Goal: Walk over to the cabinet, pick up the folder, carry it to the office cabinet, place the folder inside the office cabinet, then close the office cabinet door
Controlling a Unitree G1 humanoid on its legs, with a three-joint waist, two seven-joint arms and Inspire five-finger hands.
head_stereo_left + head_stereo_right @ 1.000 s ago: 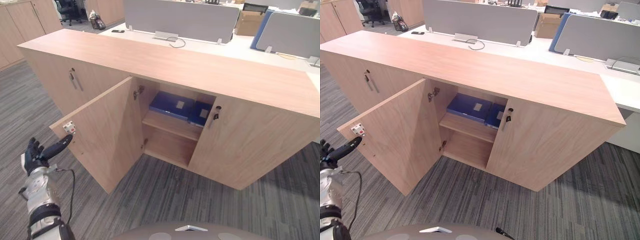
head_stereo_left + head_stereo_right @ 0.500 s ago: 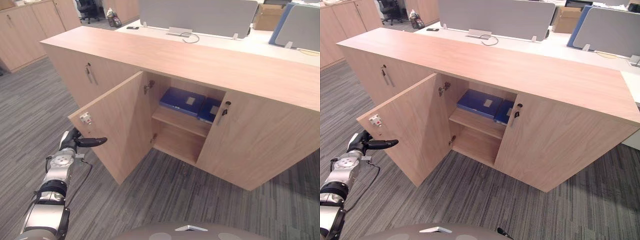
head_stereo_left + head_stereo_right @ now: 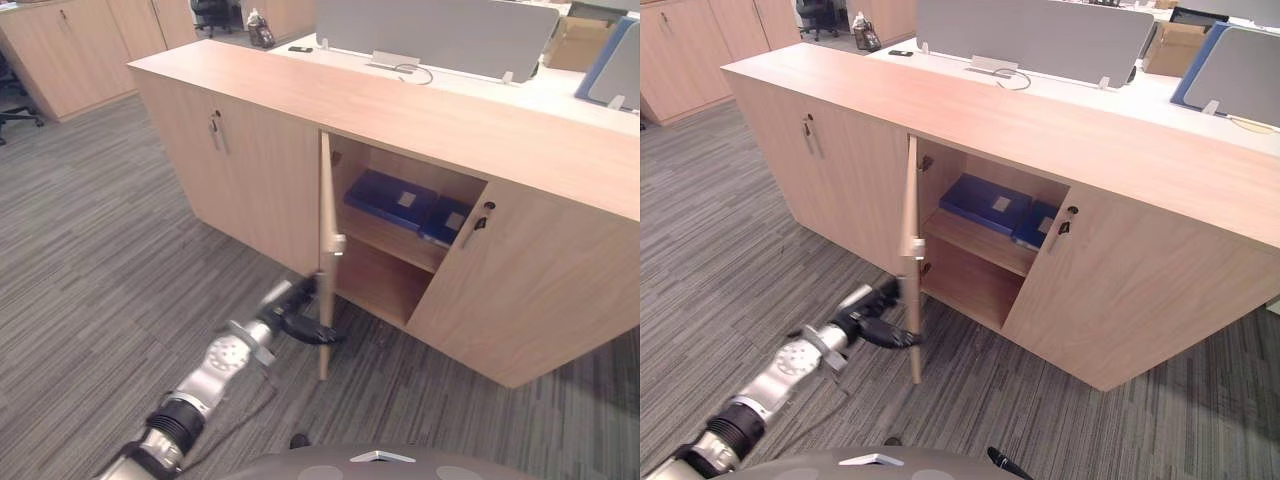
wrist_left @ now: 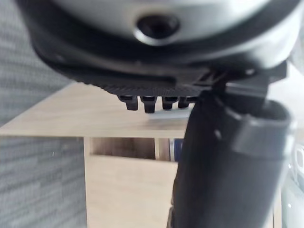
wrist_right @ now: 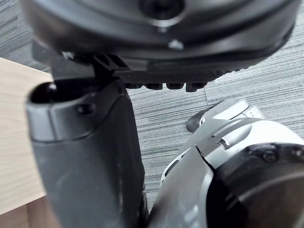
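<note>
The closing step is in hand. The left hand [image 3: 298, 318] rests low against the free edge of the office cabinet door [image 3: 326, 195], fingers seemingly straight, thumb across the edge, gripping nothing. The door stands about square to the office cabinet [image 3: 430, 115]; next it needs a steady sideways push until it shuts. Beyond the hand, higher and rightward, the blue folder [image 3: 390, 198] lies flat on the shelf [image 3: 385, 233], long axis roughly along it. The right hand [image 5: 85, 156] hangs idle.
</note>
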